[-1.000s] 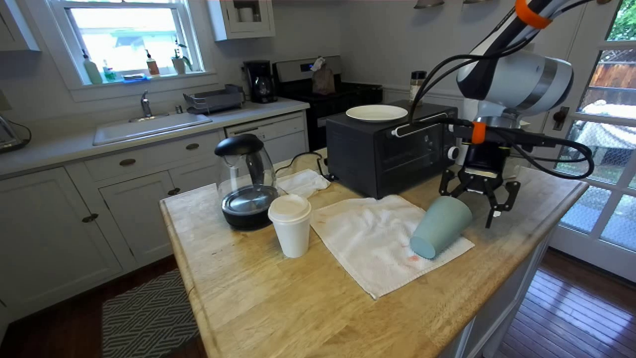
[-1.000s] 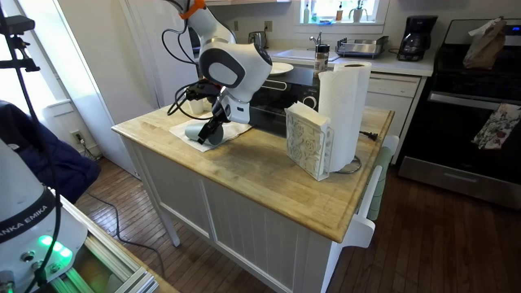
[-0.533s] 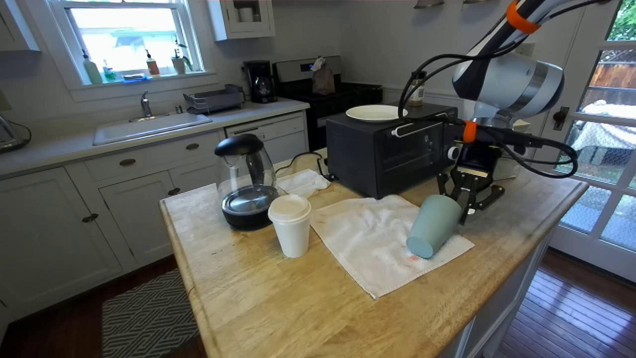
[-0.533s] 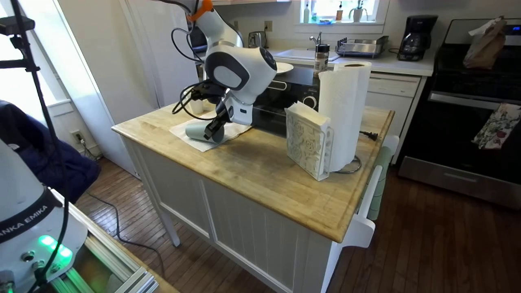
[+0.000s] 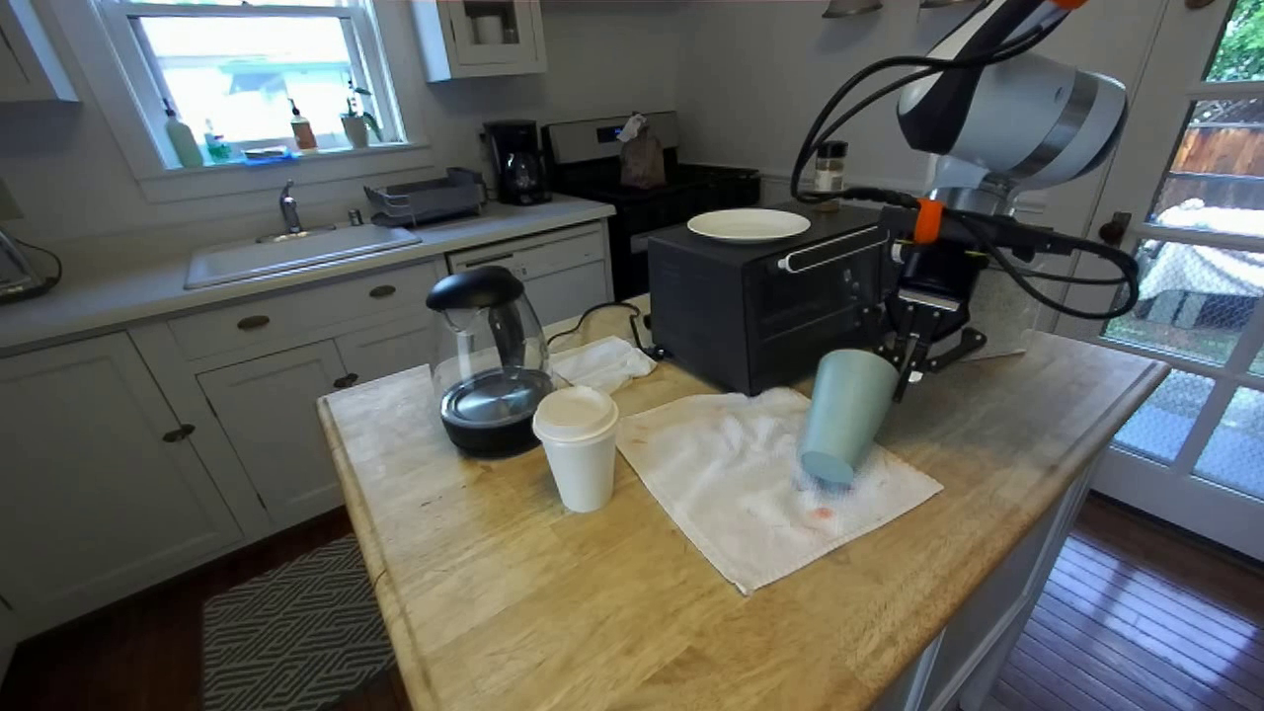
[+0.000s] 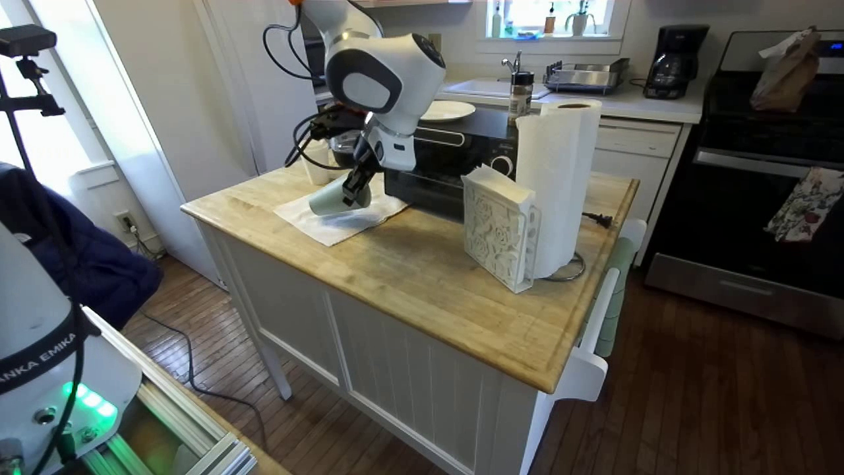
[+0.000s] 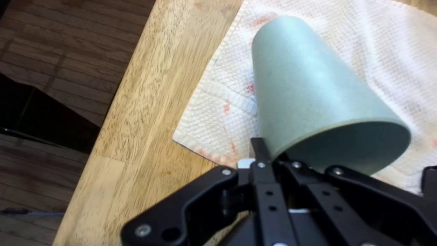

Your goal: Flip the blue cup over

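"How do the jaws sit?"
"Pinching the nearest bit of rim of the cup [image 7: 317, 78], one jaw inside its mouth, one outside."
"And beyond?"
"Its long axis points away from them, tilted, base lowest, over the cloth [image 5: 721, 464] on the desk [image 5: 592, 592]; touching or not, I can't tell. The flip, I'd judge, hinges on that tilt."
"Its looks?"
"Dark mouth, then plain, matte, light-blue sides tapering baseward; no handle."

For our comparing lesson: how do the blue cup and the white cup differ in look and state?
The blue cup is held tilted in the gripper; the white cup stands upright, untouched. The blue cup is open; the white cup wears a lid. Both taper; neither shows a handle.
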Controlling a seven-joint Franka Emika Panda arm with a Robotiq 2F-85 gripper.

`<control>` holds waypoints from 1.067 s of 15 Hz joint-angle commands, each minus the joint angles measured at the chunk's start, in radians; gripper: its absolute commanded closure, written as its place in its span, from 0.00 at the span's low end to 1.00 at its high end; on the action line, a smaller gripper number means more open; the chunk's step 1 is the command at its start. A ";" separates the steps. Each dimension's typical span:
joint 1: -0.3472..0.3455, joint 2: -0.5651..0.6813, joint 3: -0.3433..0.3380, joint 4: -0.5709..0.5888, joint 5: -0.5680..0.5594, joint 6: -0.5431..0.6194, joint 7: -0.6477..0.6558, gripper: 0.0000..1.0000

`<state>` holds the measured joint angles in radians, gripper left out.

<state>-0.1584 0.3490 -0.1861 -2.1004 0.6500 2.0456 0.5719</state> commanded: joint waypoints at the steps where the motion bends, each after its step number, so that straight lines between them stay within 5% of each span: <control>1: 0.065 -0.124 -0.017 -0.071 -0.141 0.123 0.093 0.99; 10: 0.171 -0.234 -0.022 -0.210 -0.728 0.485 0.547 0.99; 16: 0.174 -0.261 -0.029 -0.237 -1.098 0.497 0.892 0.99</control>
<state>0.0041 0.1357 -0.2030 -2.3021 -0.3156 2.5428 1.3263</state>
